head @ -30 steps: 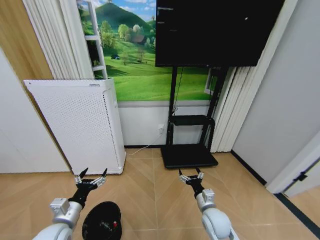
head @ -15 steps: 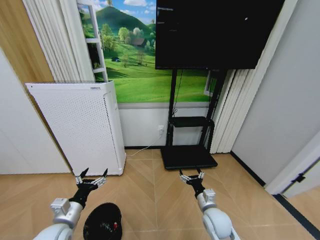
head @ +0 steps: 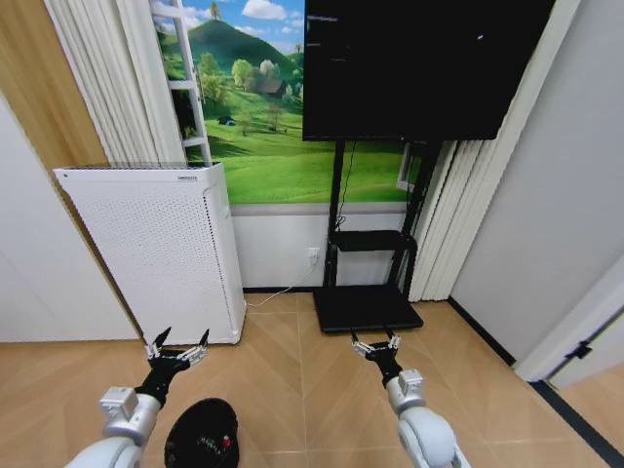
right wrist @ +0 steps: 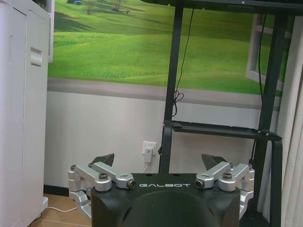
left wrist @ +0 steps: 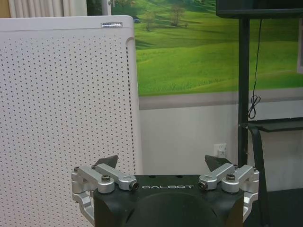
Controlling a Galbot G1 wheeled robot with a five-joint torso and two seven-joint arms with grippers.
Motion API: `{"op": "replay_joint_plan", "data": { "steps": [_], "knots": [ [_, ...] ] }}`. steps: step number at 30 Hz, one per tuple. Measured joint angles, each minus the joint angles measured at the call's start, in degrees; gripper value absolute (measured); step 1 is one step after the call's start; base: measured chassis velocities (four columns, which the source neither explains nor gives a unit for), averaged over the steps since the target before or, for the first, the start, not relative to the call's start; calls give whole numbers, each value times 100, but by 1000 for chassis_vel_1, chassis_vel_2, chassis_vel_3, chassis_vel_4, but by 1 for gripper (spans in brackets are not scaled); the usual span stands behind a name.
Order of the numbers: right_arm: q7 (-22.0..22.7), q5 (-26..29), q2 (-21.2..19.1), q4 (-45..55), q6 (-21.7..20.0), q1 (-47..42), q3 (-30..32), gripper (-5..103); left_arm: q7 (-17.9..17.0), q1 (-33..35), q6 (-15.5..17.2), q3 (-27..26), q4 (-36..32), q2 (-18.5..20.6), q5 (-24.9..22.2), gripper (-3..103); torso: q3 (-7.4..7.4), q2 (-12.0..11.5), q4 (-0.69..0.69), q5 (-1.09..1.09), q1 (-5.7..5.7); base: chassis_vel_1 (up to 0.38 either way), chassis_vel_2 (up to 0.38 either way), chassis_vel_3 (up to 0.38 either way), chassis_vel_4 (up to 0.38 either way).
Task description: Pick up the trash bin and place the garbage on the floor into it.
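herringbone floor (head: 292,390) runs to the purifier (head: 156,249) and tv stand (head: 369,304). my view has tilted up slightly since a second ago. my left claw (head: 176,348) and right claw (head: 376,344) hover, both wide, holding nothing. bin (head: 200,436) sits below my left claw, something red inside.

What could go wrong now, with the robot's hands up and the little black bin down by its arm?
The small black round plastic bin sits on the tan wood floor right beside the left arm, below the open left hand. A careless sweep might tip it and spill the red scrap inside. The tall white perforated air purifier stands close ahead of that hand, so reaching forward could bump it. The open right hand holds nothing.
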Motion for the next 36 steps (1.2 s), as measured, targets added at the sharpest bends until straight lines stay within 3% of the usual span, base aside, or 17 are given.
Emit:
{"op": "replay_joint_plan", "data": {
  "steps": [21, 36],
  "knots": [
    [-6, 38, -46, 13, 35, -39, 56, 100, 168, 89, -17, -16, -94, -71, 18, 100, 318, 533, 0, 0, 214, 0, 0, 0, 0],
    [-23, 89, -85, -128, 80, 18, 49, 100, 77, 32, -7, 24, 17, -107, 28, 100, 530, 896, 0, 0, 365, 0, 0, 0, 0]
  ]
}}
